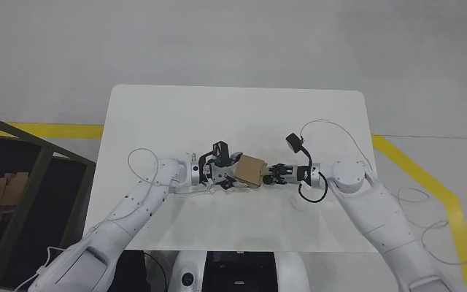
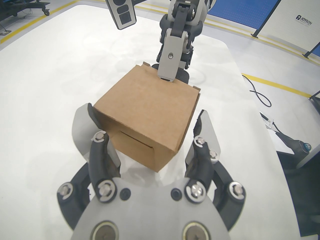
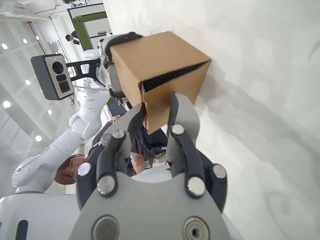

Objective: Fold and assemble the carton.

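Observation:
A brown carton (image 1: pixel 250 171) is held above the white table (image 1: pixel 182 117), near its middle, between my two grippers. My left gripper (image 1: pixel 228 177) is at the carton's left end. In the left wrist view this gripper (image 2: pixel 145 112) is part shut, holding the carton's (image 2: pixel 147 106) near corner between its fingers. My right gripper (image 1: pixel 271 175) is at the carton's other end. In its own view the right gripper (image 3: pixel 157 111) is partly open at the end flap of the carton (image 3: pixel 162 61), beside a dark wedge-shaped gap. From the left wrist view, the right gripper (image 2: pixel 167 77) is at the carton's far top edge.
A thin cable (image 1: pixel 336 128) loops over the table's right part behind the right arm. A dark rack (image 1: pixel 29 190) stands on the floor to the left of the table. Bare table lies beyond the carton and in front of it.

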You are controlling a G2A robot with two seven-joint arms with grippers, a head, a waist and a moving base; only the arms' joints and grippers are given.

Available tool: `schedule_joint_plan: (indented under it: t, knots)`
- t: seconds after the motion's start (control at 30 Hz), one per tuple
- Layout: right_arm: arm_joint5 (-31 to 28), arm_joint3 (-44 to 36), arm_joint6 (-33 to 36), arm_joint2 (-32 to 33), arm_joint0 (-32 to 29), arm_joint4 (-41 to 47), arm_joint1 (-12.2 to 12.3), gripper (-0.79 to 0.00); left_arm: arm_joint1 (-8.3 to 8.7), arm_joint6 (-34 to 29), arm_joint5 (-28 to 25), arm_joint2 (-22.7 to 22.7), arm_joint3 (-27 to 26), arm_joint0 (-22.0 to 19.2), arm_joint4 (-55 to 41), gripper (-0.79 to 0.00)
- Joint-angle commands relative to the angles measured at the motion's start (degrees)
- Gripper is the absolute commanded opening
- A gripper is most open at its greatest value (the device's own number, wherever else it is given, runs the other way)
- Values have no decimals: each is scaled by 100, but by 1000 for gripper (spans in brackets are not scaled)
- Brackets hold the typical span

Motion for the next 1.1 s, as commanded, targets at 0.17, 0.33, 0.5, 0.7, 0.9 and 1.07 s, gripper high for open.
schedule_joint_plan:
  t: [0.17, 0.33, 0.5, 0.7, 0.9, 1.07]
  knots:
    - [55, -306, 18, 247, -228, -97, 93, -551, 7, 3, 10, -23, 5, 10, 5, -132]
    - [84, -454, 47, 402, -369, -123, 147, -551, 6, -16, 6, -22, -1, 6, 5, -139]
    - [130, -489, -1, 482, -447, -176, 176, -656, -4, -37, -4, -2, -5, -5, -7, -139]
    - [204, -580, -112, 532, -483, -326, 199, -523, -16, -69, -1, 18, 9, -25, -26, -142]
    - [201, -695, -138, 646, -566, -324, 231, -548, -25, -85, -24, 37, 25, -46, -24, -142]
    - [108, -739, -89, 697, -626, -218, 244, -671, -33, -88, -28, 53, 33, -63, -17, -139]
